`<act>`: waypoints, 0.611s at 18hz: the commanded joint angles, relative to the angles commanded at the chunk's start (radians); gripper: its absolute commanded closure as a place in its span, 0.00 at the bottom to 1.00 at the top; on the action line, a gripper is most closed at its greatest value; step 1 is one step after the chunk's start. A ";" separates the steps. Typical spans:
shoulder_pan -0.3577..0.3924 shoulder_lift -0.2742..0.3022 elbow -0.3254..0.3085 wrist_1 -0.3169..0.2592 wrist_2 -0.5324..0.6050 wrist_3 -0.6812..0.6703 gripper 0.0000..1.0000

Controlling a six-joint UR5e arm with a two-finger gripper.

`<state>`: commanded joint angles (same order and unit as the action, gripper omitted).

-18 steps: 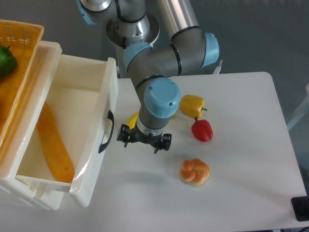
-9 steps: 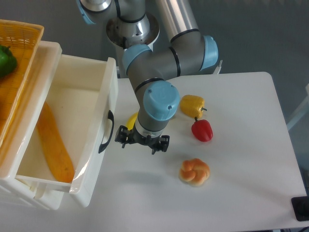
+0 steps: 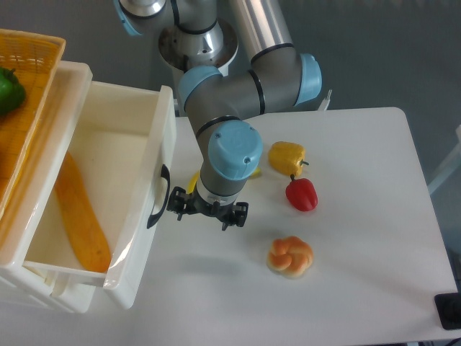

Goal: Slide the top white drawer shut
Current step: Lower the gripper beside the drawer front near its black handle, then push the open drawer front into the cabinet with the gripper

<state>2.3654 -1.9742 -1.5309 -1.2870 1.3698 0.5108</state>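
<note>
At the counter's left edge the top white drawer (image 3: 94,194) stood pulled well out of its cabinet, its glossy front panel facing right with the black curved handle (image 3: 158,196) on it. Inside lay a long orange object (image 3: 81,216) along the drawer floor. Above and behind it, at the far left, an orange wicker basket (image 3: 29,86) held something green (image 3: 9,90).

Just right of the handle hung the gripper (image 3: 207,212), pointing down at the counter, near the drawer front but seemingly not touching it. Its fingers looked spread fairly wide with nothing between them, though the wrist hid part of them. A yellow item (image 3: 196,180) peeked out behind the arm. Further right on the white counter (image 3: 360,238) sat a yellow pepper (image 3: 287,156), a red pepper (image 3: 302,194) and, nearer the front edge, a small bun-like pastry (image 3: 290,256).

The step in hand appeared to be the approach to the drawer front, with no pushing begun. The next move would likely call for bringing the gripper against the panel near the handle and pressing leftward, straight along the drawer's run, so it would not skew or jam.
</note>
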 joint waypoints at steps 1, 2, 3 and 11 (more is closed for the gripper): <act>0.000 0.002 0.000 0.000 0.000 0.000 0.00; -0.002 0.003 0.000 -0.002 0.000 0.000 0.00; -0.002 0.003 0.000 -0.002 -0.002 0.000 0.00; -0.005 0.008 0.000 -0.008 -0.023 0.002 0.00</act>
<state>2.3608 -1.9666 -1.5309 -1.2947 1.3468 0.5123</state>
